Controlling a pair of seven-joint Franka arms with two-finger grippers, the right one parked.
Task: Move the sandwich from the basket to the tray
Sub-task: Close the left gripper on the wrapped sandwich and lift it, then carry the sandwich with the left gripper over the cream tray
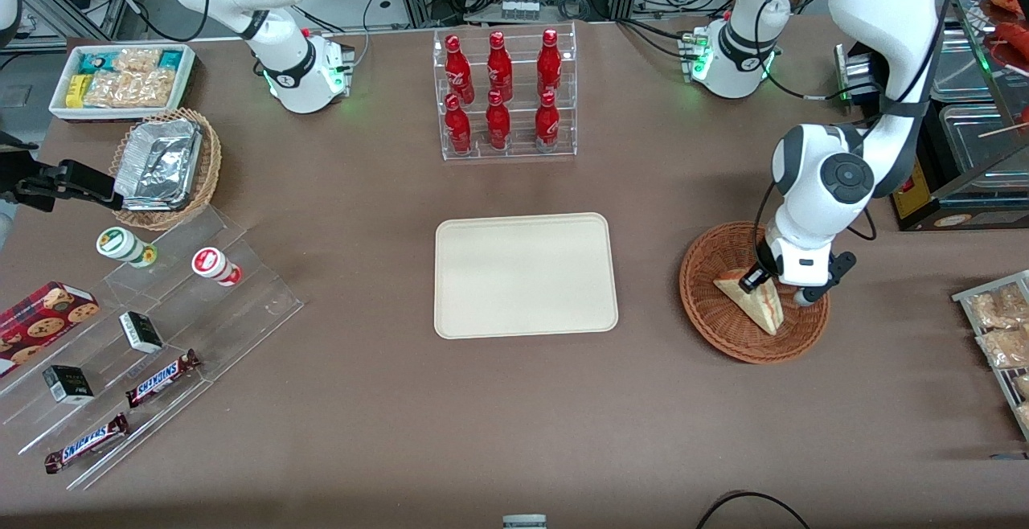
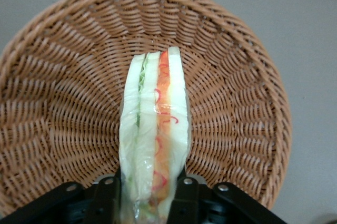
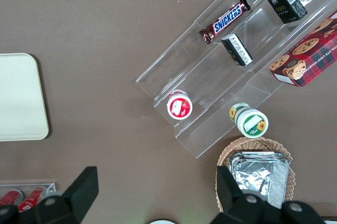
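The sandwich (image 1: 756, 301), a clear-wrapped wedge with red, orange and green filling, sits in the round reddish-brown basket (image 1: 706, 308) toward the working arm's end of the table. My left gripper (image 1: 781, 286) reaches down into the basket over the sandwich's farther end. In the left wrist view the sandwich (image 2: 155, 124) stands on edge between the two black fingers (image 2: 185, 195), which press on both its faces, with the basket (image 2: 63, 103) weave below. The cream tray (image 1: 524, 276) lies flat at mid-table, beside the basket toward the parked arm; its corner (image 3: 18, 97) shows in the right wrist view.
A clear rack of red bottles (image 1: 508, 95) stands farther from the camera than the tray. Toward the parked arm's end are a stepped acrylic stand (image 1: 161, 328) with snacks, a tan basket of foil containers (image 1: 165, 167) and a white snack bin (image 1: 120, 79). Snack packets (image 1: 1001, 328) lie near the basket.
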